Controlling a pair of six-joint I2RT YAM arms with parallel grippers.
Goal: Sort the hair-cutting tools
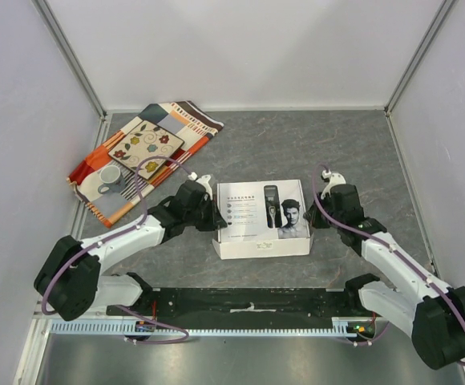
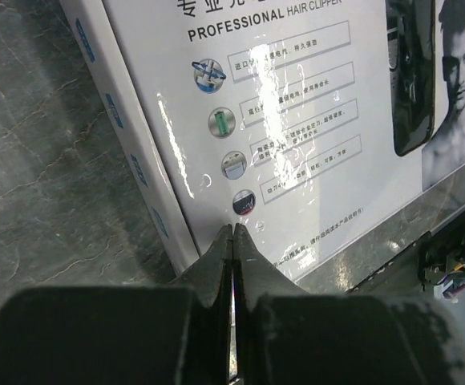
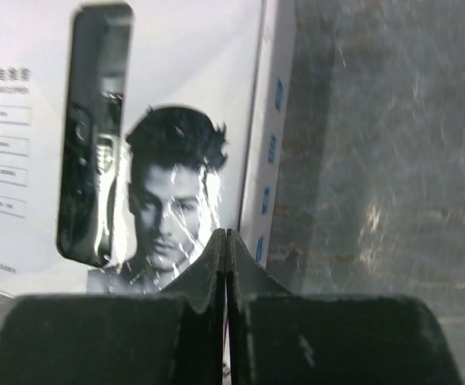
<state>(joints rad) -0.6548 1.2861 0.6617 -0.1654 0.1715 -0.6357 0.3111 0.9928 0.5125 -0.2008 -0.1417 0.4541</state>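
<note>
Item 1, far left: patterned patchwork cloth [image 1: 148,156] in orange, red and cream, lying flat, with a small white cup [image 1: 109,176] upright on it. Neither belongs to the sort.

Item 2, left of centre: left gripper [image 2: 232,228], black, two fingers pressed together with nothing between them. Its tips sit at the left end wall of item 3, near the near-left corner. Whether they touch the cardboard cannot be told.

Item 3, centre: white rectangular cardboard box [image 1: 263,216], lid on, flat on the grey stone-patterned table [image 1: 297,144]. The long axis runs left to right, with the short walls facing the two arms. The lid carries text panels, a printed picture of a black clipper [image 1: 271,200] and a man's portrait.

Item 4: hair-cutting tools. None lies loose in any view. Judged to be inside the closed box, so nothing is sorted yet.

Item 5, right of centre: right gripper [image 3: 227,234], black, fingers likewise closed and empty. Its tips are at the right end wall of the box, beside the portrait. Contact is uncertain.

Governing relation: the box lies between the two grippers, one at each short end, and neither is clearly nearer. Opening it probably calls for parted fingers at the lid's edge, one arm steadying the base.
</note>
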